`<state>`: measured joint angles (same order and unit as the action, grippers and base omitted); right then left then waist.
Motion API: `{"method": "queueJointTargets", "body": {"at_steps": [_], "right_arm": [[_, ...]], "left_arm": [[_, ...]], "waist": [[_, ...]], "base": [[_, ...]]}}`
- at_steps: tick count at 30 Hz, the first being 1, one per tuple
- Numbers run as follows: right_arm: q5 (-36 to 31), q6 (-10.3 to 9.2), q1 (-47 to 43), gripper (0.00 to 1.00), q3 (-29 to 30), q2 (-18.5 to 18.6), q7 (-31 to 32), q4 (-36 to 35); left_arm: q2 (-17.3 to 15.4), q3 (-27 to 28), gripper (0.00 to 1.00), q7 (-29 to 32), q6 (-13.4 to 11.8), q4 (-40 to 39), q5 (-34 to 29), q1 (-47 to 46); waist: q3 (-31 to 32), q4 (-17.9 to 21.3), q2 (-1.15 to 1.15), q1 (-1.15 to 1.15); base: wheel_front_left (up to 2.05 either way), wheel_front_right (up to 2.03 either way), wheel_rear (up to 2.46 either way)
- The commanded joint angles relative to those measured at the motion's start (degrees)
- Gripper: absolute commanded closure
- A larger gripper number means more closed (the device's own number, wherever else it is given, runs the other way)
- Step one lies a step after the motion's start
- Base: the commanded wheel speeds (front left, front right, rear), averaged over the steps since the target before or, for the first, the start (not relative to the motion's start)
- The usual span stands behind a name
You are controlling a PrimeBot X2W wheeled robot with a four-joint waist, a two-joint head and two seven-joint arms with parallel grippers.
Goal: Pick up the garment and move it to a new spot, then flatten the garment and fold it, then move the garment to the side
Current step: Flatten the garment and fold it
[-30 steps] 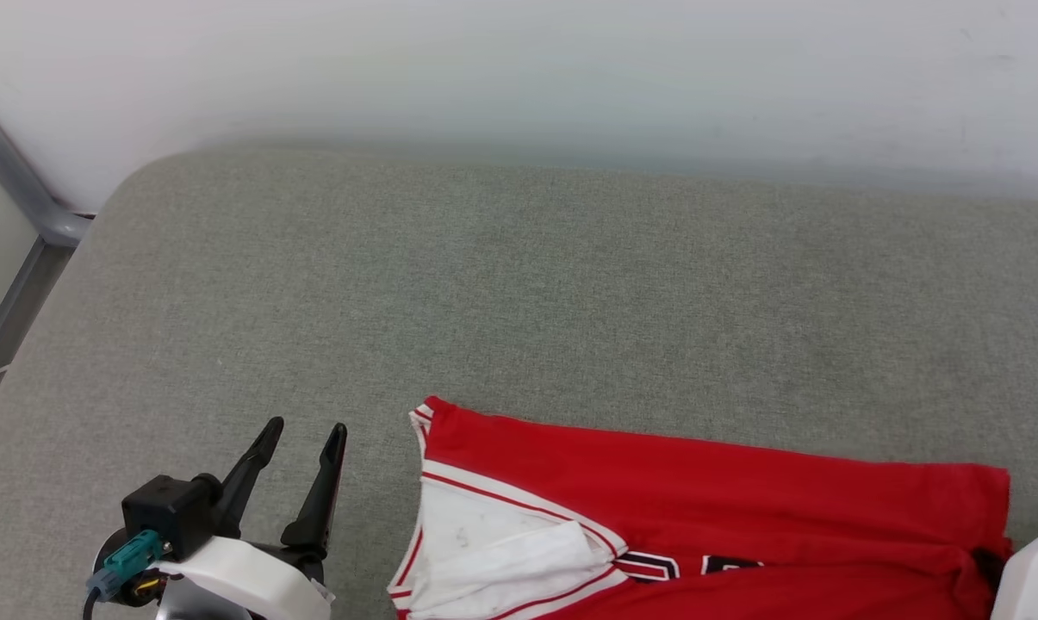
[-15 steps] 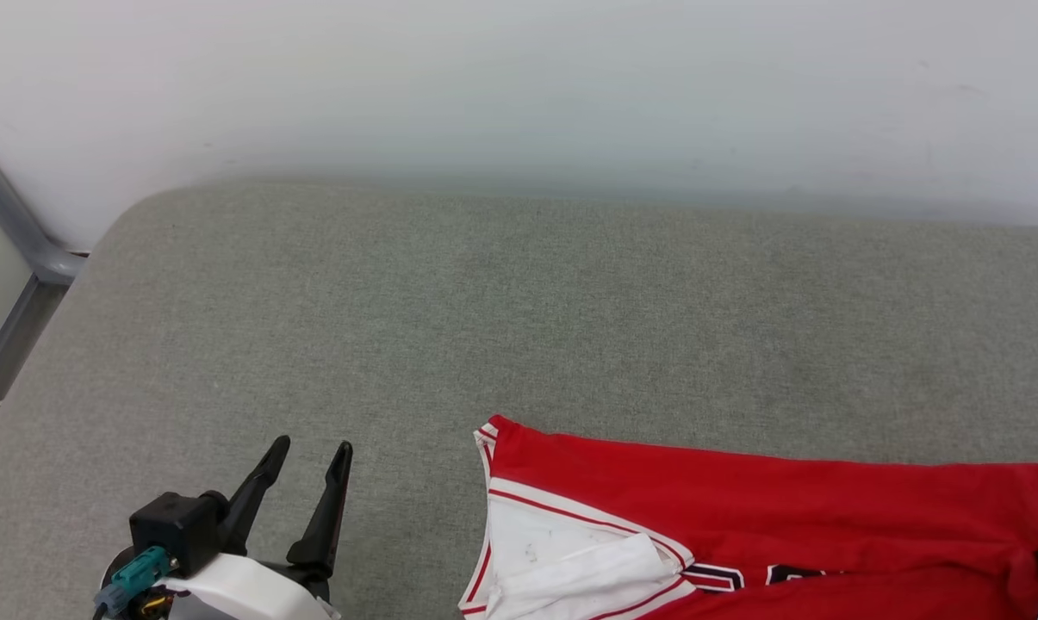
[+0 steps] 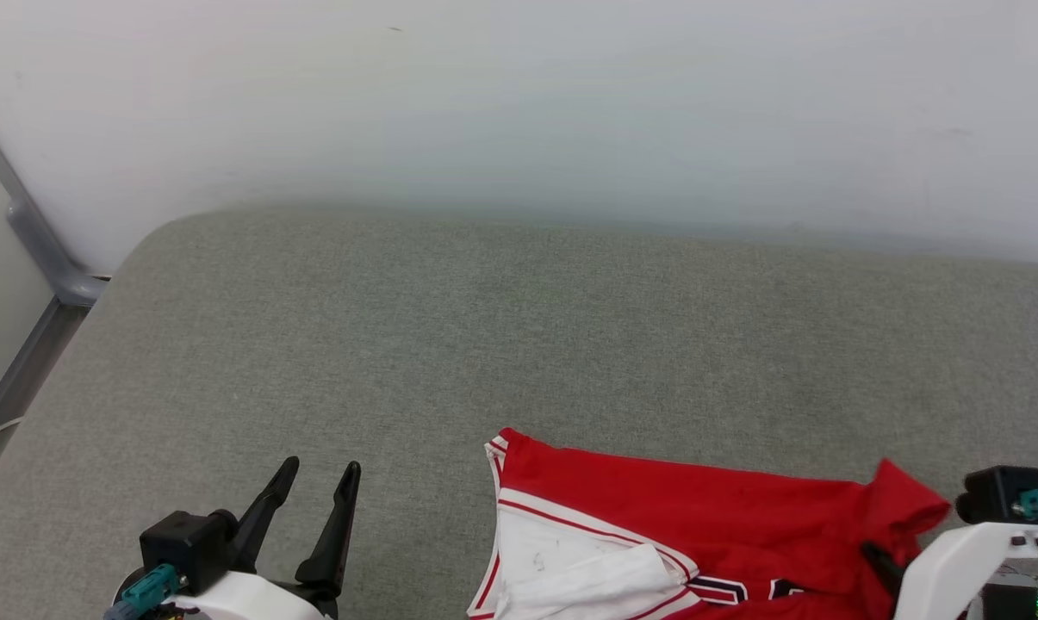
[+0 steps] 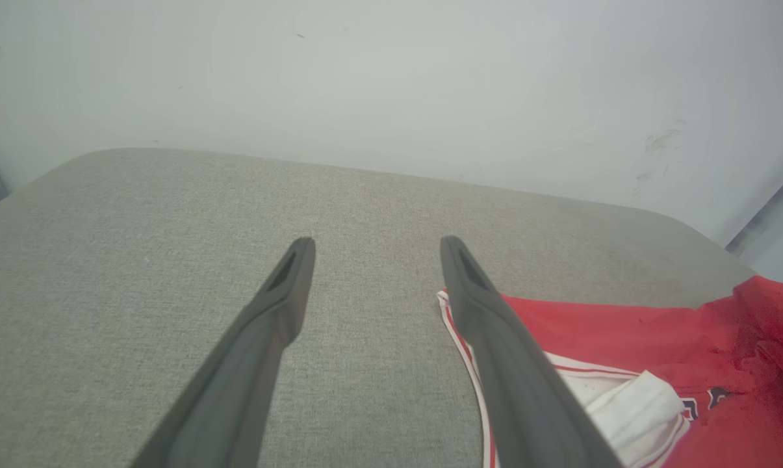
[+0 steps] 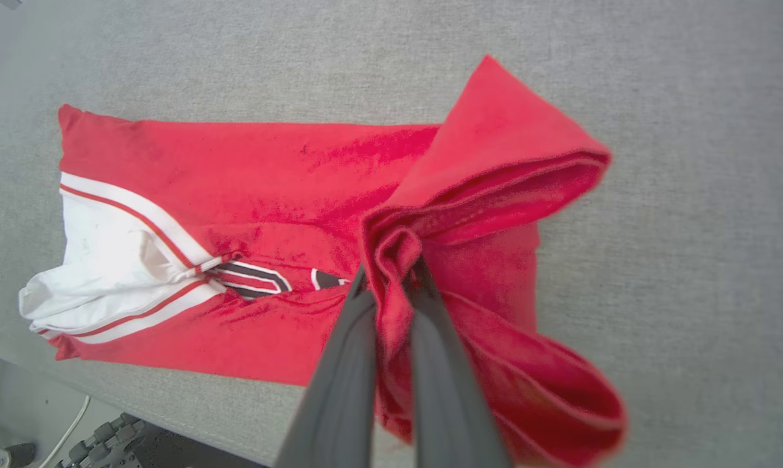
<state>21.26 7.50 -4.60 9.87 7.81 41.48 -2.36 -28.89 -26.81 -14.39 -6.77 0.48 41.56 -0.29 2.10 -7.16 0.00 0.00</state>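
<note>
Garment [image 3: 699, 517] lies part-folded on the grey table [image 3: 484, 327], long axis left–right. Right gripper [image 5: 391, 279]: fingers closed on the garment's red right end, which is bunched and raised. Left gripper [image 3: 320, 469]: fingers spread, empty, near the garment's white-sleeved left end. Judged the nearer arm for that end.

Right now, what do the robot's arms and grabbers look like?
The left gripper and right gripper each have two long, dark, tapering fingers. Behind them sit a black box with a teal plug and a smooth white arm cover.
</note>
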Motion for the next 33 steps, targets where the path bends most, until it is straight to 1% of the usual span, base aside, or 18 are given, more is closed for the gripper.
{"method": "queueJointTargets", "body": {"at_steps": [1, 3, 6, 9, 13, 20, 22, 32, 33], "right_arm": [[0.5, -0.03, -0.4, 1.00, -1.8, -1.1, 1.0, -1.5], [1.7, -0.03, 0.2, 1.00, -3.7, -2.8, 2.4, -2.7], [2.9, -0.03, 1.9, 1.00, -7.0, -4.4, 4.0, -4.1], [4.4, -0.03, 2.6, 1.00, -11.0, -5.0, 5.3, -4.3], [9.9, -0.03, 3.8, 1.00, -15.8, -4.9, 3.8, -2.7], [13.1, -0.03, 7.3, 1.00, -22.7, -4.9, -0.2, 3.3], [12.2, -0.03, 9.1, 1.00, -25.0, -5.0, -1.3, 5.2], [14.2, -0.03, 15.0, 1.00, -30.6, -4.9, -6.9, 17.6], [14.4, -0.03, 15.4, 0.80, -31.4, -4.9, -7.4, 18.7]], "left_arm": [[0.1, 0.3, 0.00, -0.4, 0.1, 0.2, -0.2, 0.6], [0.2, 0.4, 0.00, -0.5, 0.3, 0.4, -0.2, 0.8], [0.3, 0.5, 0.00, -0.5, 0.5, 0.6, -0.3, 0.9], [0.4, 0.6, 0.00, -0.5, 0.6, 0.7, -0.4, 0.6], [0.5, 0.6, 0.00, -0.6, 0.7, 1.0, -0.4, 0.4], [0.8, 0.4, 0.00, -0.6, 1.0, 1.5, -0.5, -0.5], [1.0, 0.2, 0.00, -0.6, 1.1, 1.6, -0.5, -0.7], [1.9, -1.0, 0.00, -0.5, 2.1, 2.7, -1.1, -2.2], [2.0, -1.2, 0.00, -0.5, 2.2, 2.8, -1.1, -2.4]], "waist": [[0.1, -0.3, 0.00, 0.00], [0.3, -0.5, 0.00, 0.00], [0.5, -0.7, 0.00, 0.00], [0.7, -1.2, 0.00, 0.00], [0.8, -2.0, 0.00, 0.00], [0.2, -3.8, 0.00, 0.00], [-0.1, -4.3, 0.00, 0.00], [-1.9, -6.9, 0.00, 0.00], [-2.0, -7.1, 0.00, 0.00]], "base": [[0.00, 0.00, 0.00], [0.00, 0.00, 0.00], [0.00, 0.00, 0.00], [0.00, 0.00, 0.00], [0.00, 0.00, 0.00], [0.00, 0.00, 0.00], [0.00, 0.00, 0.00], [0.00, 0.00, 0.00], [0.00, 0.00, 0.00]]}}
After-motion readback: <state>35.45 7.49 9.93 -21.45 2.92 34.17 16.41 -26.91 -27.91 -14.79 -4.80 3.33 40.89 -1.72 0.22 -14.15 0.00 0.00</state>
